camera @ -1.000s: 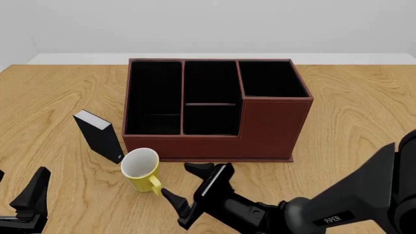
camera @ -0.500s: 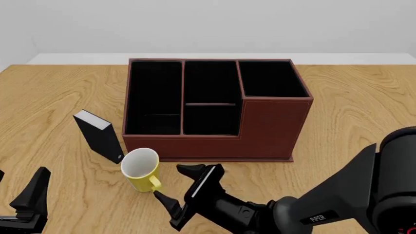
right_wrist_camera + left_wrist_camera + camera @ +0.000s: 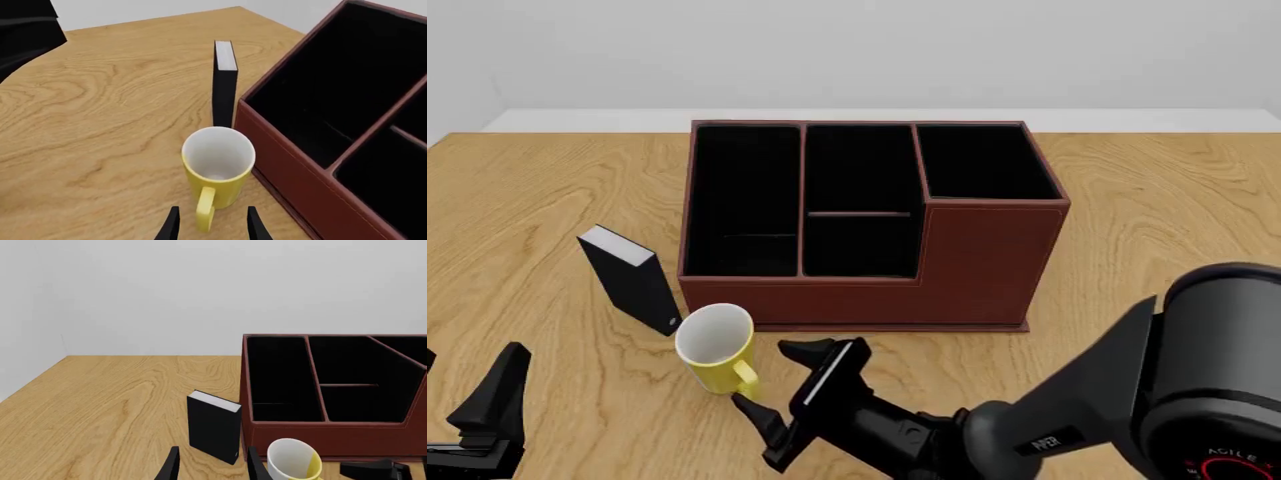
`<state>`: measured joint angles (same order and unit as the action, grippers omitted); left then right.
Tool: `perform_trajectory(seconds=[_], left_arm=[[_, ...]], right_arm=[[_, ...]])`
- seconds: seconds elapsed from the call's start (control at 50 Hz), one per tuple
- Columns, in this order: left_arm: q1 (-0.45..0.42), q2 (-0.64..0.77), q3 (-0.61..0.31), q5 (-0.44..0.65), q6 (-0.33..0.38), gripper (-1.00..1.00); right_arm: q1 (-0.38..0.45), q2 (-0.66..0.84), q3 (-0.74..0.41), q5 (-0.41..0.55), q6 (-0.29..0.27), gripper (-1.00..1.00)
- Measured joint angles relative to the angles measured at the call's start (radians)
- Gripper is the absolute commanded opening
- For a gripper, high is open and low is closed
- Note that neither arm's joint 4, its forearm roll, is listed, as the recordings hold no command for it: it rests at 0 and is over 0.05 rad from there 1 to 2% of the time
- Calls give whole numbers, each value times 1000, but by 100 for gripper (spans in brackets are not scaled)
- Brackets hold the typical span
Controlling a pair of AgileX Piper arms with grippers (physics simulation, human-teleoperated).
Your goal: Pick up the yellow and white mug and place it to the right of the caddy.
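Just in front of the caddy [image 3: 868, 225], the yellow and white mug [image 3: 717, 347] stands upright; its handle points into my right gripper [image 3: 781, 385], spread open, holding nothing.

One mug [image 3: 717, 347], one caddy [image 3: 868, 225], one black block [image 3: 630, 278].

Front view: fixed, high, behind both arms, facing forward and down over the whole worktop [image 3: 547, 190]. Left wrist view: raised above the worktop, facing forward and angled down over it. Right wrist view: close, steeply angled down. All three share the mug [image 3: 717, 347] [image 3: 293, 460] [image 3: 217, 165], black block [image 3: 630, 278] [image 3: 213, 426] [image 3: 225, 85] and caddy [image 3: 988, 262] [image 3: 320, 437] [image 3: 300, 165].
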<state>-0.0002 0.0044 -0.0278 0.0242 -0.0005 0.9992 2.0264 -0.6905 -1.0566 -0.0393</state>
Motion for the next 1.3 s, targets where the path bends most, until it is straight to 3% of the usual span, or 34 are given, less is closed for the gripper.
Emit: perform_trajectory(seconds=[0.8, 0.82, 1.3], left_arm=[[0, 0, 0, 0, 0, 100], [0, 0, 0, 0, 0, 100], [0, 0, 0, 0, 0, 100]], right_arm=[[-1, 76, -75, 21, 8, 100], [-1, 78, -76, 21, 9, -100], [7, 65, -86, 52, -31, -100]])
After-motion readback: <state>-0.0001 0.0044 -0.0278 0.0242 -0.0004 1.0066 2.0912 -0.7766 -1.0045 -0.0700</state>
